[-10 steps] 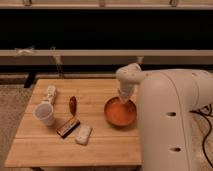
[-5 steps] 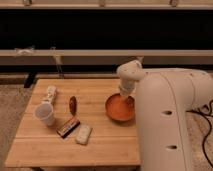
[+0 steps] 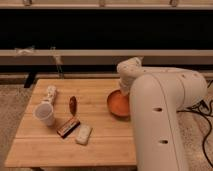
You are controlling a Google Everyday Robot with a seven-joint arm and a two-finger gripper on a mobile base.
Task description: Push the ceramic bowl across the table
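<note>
Sitting just under gripper (image 3: 124,92): glossy orange-red ceramic bowl (image 3: 116,104), darker rim | gripper state: cannot tell | bowl shifted slightly toward the back since earlier.

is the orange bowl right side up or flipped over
Right side up: the ceramic bowl shows its open inside facing up on the table. The gripper sits at its far rim.
</note>
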